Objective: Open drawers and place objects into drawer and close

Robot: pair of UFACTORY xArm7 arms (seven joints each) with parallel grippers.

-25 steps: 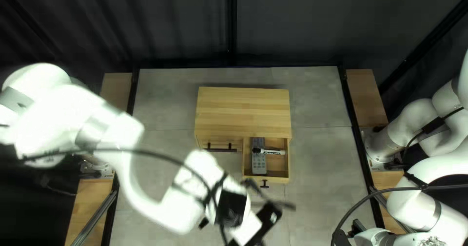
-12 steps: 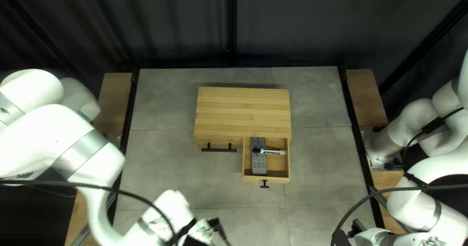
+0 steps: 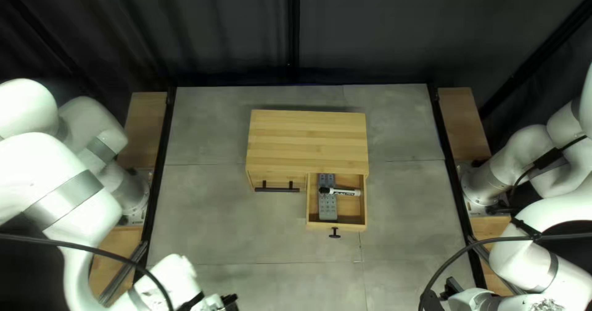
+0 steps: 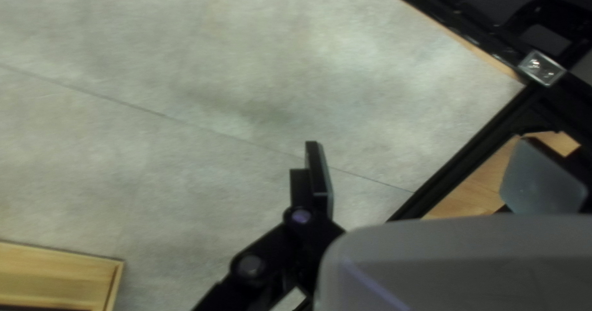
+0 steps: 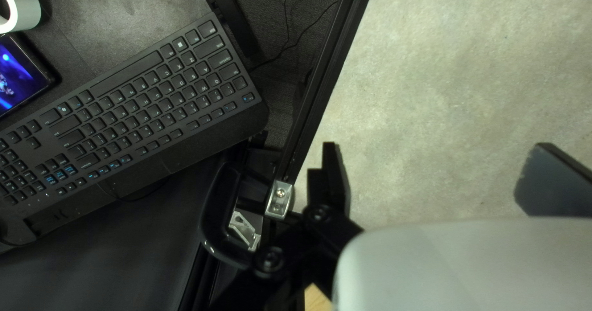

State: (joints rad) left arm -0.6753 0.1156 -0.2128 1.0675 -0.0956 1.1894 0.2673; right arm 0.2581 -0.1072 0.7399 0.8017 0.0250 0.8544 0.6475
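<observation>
A wooden cabinet point(image 3: 307, 139) stands mid-table in the top left view. Its right drawer point(image 3: 353, 209) is pulled out, holding a grey remote point(image 3: 327, 207) with a white marker point(image 3: 345, 192) lying across it. The left drawer point(image 3: 259, 180) is closed. My left gripper point(image 3: 229, 302) is low at the bottom edge, well clear of the cabinet; in its wrist view the gripper point(image 4: 428, 175) stands open over bare table, a wooden corner point(image 4: 55, 274) off to one side. My right gripper point(image 3: 453, 286) stays at the lower right, and in its wrist view the gripper point(image 5: 444, 178) is open and empty.
Black frame rails point(image 3: 453, 188) border the table. Beyond the rail in the right wrist view lie a keyboard point(image 5: 142, 95), a lit phone-like screen point(image 5: 18, 77) and a white roll point(image 5: 24, 6). A black handle point(image 5: 213, 218) is near the right gripper.
My left arm has swung away from in front of the cabinet toward the lower left. The cabinet, its contents and my right arm look unmoved.
</observation>
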